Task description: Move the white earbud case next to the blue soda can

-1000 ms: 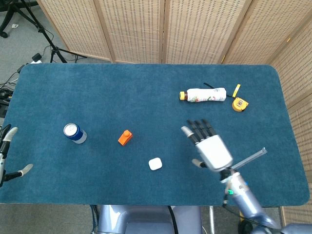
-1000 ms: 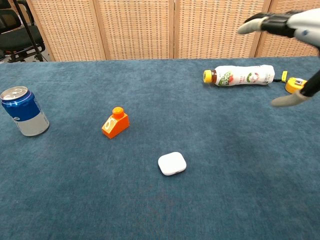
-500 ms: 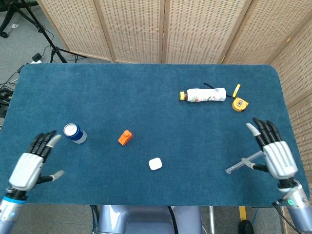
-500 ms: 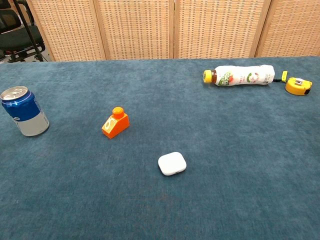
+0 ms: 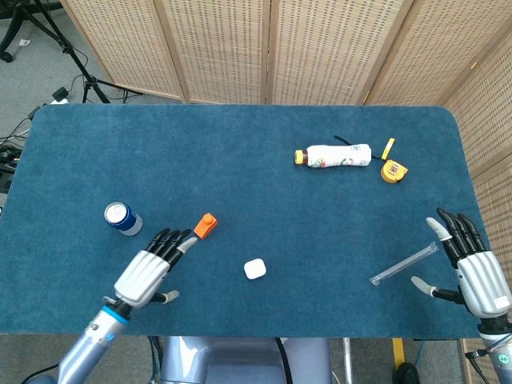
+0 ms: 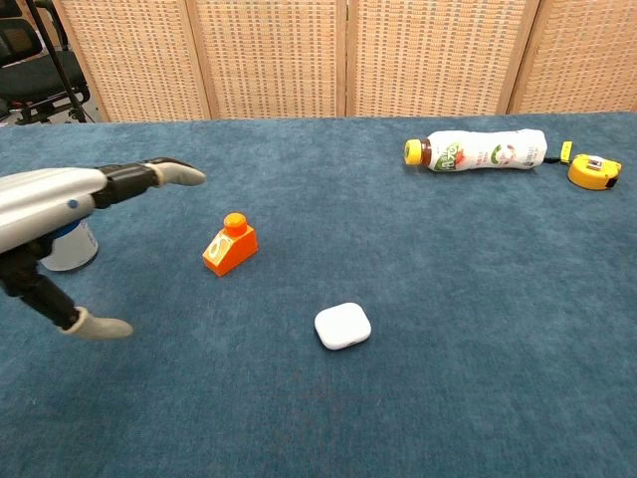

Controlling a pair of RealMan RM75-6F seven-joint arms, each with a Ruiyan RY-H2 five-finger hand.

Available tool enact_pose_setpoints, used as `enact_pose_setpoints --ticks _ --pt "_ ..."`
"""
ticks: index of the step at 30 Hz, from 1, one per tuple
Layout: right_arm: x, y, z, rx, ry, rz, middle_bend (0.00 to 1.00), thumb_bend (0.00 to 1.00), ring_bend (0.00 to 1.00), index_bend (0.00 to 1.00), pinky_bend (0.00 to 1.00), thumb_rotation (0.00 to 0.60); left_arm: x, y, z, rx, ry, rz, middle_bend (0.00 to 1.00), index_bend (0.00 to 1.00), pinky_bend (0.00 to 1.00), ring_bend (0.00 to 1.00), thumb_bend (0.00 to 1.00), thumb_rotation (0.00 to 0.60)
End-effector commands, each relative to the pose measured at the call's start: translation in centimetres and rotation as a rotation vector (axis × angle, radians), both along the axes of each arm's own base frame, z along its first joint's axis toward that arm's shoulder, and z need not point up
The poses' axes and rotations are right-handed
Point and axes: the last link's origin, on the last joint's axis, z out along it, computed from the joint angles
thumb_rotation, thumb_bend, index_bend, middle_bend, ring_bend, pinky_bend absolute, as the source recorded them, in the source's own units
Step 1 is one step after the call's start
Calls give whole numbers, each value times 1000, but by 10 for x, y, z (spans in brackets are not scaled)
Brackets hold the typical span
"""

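A: What's the biggest thing here?

B: The dark blue felt-covered table. On its far right side lie a white plastic drink bottle with a yellow cap, on its side, and just beside it a small yellow tape measure. A thin clear plastic rod lies near the right edge.

A: And the hands?

B: The silver-and-black left hand hovers over the near left part of the table, fingers spread and holding nothing, its fingertips close to a small orange plastic block with a round knob. The right hand sits at the near right edge, also spread and empty, well apart from everything in play.

A: Where's the target?

B: The blue soda can with a silver top stands upright on the left, just behind the left hand; in the chest view the arm partly hides it.

A: And the thing to move?

B: The white rounded-square earbud case lies flat near the front edge, towards the middle. It is to the right of the left hand, apart from it, with the orange block between case and can.

A: How will it handle?

B: I'd judge it light, stiff, and smooth, so likely slippery. It sits low on the felt, so a pinch across two opposite sides looks best.
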Motion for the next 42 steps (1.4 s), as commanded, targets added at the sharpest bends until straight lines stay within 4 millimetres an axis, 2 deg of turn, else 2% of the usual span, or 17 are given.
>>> enact_pose_setpoints --ticks 1,4,7,18,32,42 --pt "0 0 0 6 -3 4 0 0 0 0 0 600 41 17 -33 -55 16 -44 0 110 0 0 130 600" --pt "1 1 -1 14 0 7 0 0 0 0 0 600 60 34 -54 -87 31 -68 0 120 0 0 160 600" --pt "2 1 -3 14 7 8 0 0 0 0 0 600 70 48 -72 -113 44 -70 0 123 0 0 168 600" --pt "2 0 -5 15 17 1 0 0 0 0 0 600 95 63 -96 -186 21 -109 0 153 0 0 176 600" --pt "1 0 -4 11 16 -6 0 0 0 0 0 600 101 63 -126 -239 -16 -86 0 154 0 0 195 600" --pt "-3 -2 -1 4 7 -13 0 0 0 0 0 600 93 67 -136 -231 -38 -24 0 153 0 0 191 600"
